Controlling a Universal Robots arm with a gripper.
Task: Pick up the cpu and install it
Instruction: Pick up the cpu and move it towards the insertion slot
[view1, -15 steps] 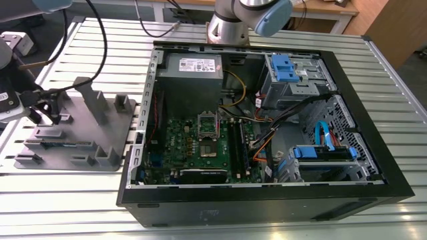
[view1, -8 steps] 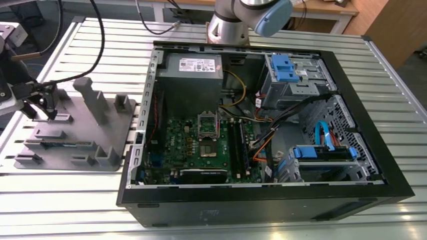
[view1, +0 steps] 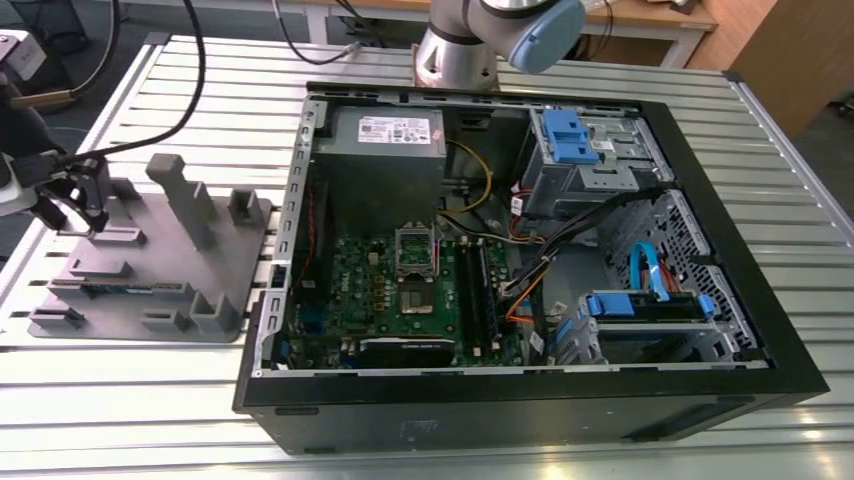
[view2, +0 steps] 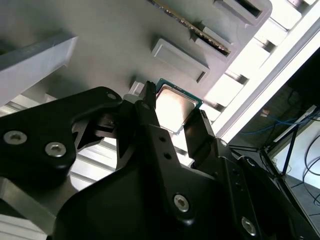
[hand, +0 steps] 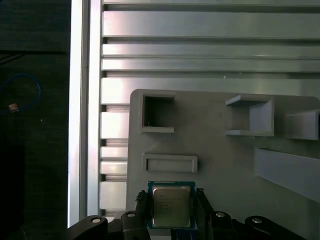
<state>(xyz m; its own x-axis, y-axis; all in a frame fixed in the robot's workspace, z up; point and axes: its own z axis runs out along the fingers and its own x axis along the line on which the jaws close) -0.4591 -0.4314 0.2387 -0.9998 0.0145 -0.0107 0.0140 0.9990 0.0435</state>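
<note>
silvery cpu sits clamped in the black tool at the grey tray, one edge hidden behind the tool.

The cpu is silvery-grey edged green, the tray grey, the motherboard green.

Bright light glares off the table slats.
</note>
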